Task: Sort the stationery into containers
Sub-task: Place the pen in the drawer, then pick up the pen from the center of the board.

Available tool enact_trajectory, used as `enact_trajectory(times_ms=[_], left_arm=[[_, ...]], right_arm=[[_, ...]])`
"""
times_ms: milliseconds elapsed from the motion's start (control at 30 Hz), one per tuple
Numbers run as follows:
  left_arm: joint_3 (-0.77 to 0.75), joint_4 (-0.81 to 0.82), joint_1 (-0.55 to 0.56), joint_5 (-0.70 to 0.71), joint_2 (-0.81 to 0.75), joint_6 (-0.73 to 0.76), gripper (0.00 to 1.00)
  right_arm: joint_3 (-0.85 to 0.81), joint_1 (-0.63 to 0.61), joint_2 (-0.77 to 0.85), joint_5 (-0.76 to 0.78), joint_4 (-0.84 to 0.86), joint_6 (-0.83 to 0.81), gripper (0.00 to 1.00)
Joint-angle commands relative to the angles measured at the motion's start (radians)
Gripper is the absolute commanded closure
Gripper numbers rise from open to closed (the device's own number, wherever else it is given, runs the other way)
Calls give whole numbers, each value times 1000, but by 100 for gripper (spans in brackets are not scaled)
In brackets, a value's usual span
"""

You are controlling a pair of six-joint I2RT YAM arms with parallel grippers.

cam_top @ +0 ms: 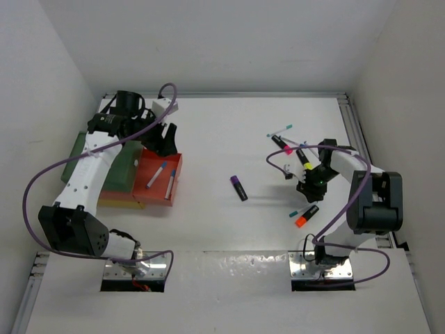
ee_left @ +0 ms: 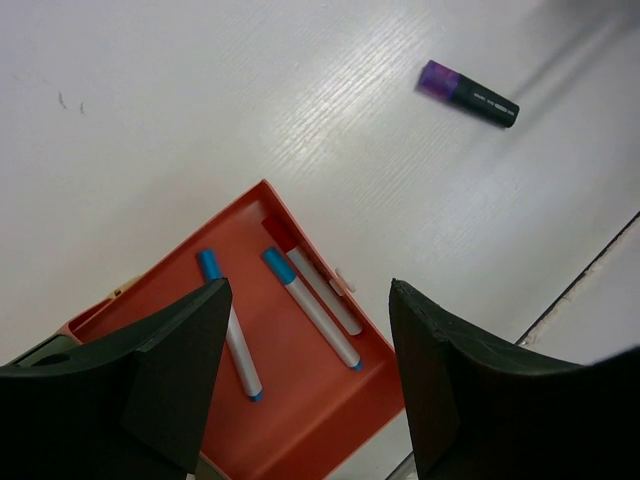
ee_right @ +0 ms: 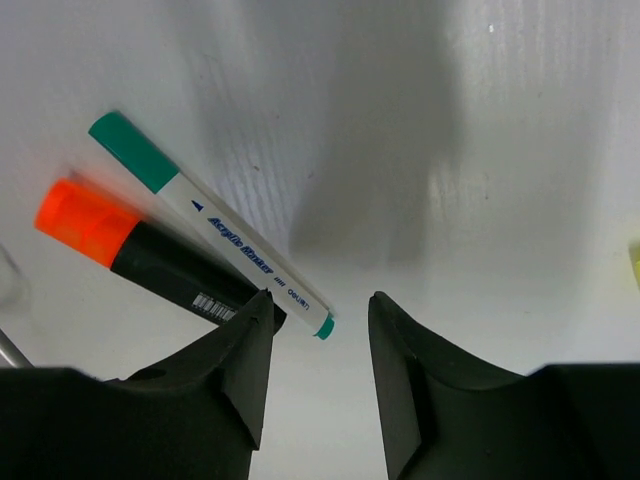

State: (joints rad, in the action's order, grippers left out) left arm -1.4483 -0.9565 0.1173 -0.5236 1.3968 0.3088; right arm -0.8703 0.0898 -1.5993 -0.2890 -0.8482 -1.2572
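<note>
My left gripper (cam_top: 165, 139) is open and empty, hovering above the red-orange tray (cam_top: 147, 186). In the left wrist view, the gripper (ee_left: 308, 290) looks down on the tray (ee_left: 300, 410), which holds two blue-capped pens (ee_left: 228, 325) (ee_left: 312, 308) and a third pen beside them. My right gripper (cam_top: 309, 189) is open and empty, low over the table. In the right wrist view, the gripper (ee_right: 320, 300) has the tail end of a teal-capped pen (ee_right: 215, 228) between its fingertips, with an orange highlighter (ee_right: 150, 262) lying alongside. A purple highlighter (cam_top: 238, 188) lies mid-table.
A dark green tray (cam_top: 75, 156) and a yellow tray (cam_top: 124, 202) sit left of and under the red-orange one. Pink (cam_top: 284, 146) and yellow (cam_top: 306, 162) highlighters and a few pens (cam_top: 280, 131) lie behind my right gripper. White walls enclose the table.
</note>
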Motion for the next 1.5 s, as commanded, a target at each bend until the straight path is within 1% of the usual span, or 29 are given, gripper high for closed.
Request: enact_trajectory(times_ms=[0, 367, 467, 500, 533, 767, 800, 900, 933, 1000, 1067, 1100, 1133, 1200, 1233, 1267, 1300, 1333, 1367, 1433, 1467], left_arm=[[9, 36, -18, -41, -30, -7, 29], [40, 93, -31, -79, -25, -34, 29], [46, 104, -34, -85, -25, -43, 29], [48, 107, -34, -88, -27, -46, 29], [49, 116, -34, -85, -27, -54, 29], [65, 159, -34, -96, -27, -92, 29], [69, 165, -36, -93, -27, -102, 29], [74, 182, -36, -85, -30, -119, 29], [75, 185, -34, -84, -30, -123, 29], [77, 193, -36, -82, -32, -138, 29], [83, 203, -31, -79, -39, -151, 30], [86, 220, -30, -82, -44, -164, 30], [95, 226, -27, -85, -48, -174, 30], [112, 260, -7, -104, -55, -203, 30], [126, 274, -1, -119, -65, -212, 31], [164, 326, 16, -143, -74, -230, 32], [193, 361, 27, -159, -87, -279, 32], [262, 399, 38, -179, -111, -299, 32], [297, 492, 45, -223, -122, -380, 32], [363, 596, 65, -265, -150, -453, 32], [418, 696, 76, -288, -154, -527, 33]], right_arm=[[-18, 8, -11, -36, -43, -79, 58], [25, -1, -21, -27, -43, -154, 60], [36, -15, -33, -19, -25, -165, 63], [36, -19, -37, -16, -22, -168, 67], [40, -24, -45, -12, -8, -169, 68], [60, -67, -96, 13, 89, -185, 73], [59, -71, -105, 20, 101, -180, 76], [50, -81, -140, 50, 138, -165, 78], [36, -120, -146, 53, 135, -153, 79], [24, -137, -166, 62, 129, -133, 81], [33, -168, -163, 83, 165, -76, 88], [36, -195, -160, 94, 201, -12, 91], [33, -208, -162, 117, 210, 17, 96], [2, -231, -168, 117, 199, 80, 98], [-12, -232, -168, 91, 195, 106, 100], [-27, -237, -169, 76, 186, 128, 100], [-60, -240, -172, 59, 170, 184, 100], [-81, -242, -177, 24, 158, 215, 100], [-122, -242, -188, 5, 137, 278, 100], [-160, -242, -200, -53, 106, 338, 100], [-189, -239, -205, -71, 88, 398, 100]])
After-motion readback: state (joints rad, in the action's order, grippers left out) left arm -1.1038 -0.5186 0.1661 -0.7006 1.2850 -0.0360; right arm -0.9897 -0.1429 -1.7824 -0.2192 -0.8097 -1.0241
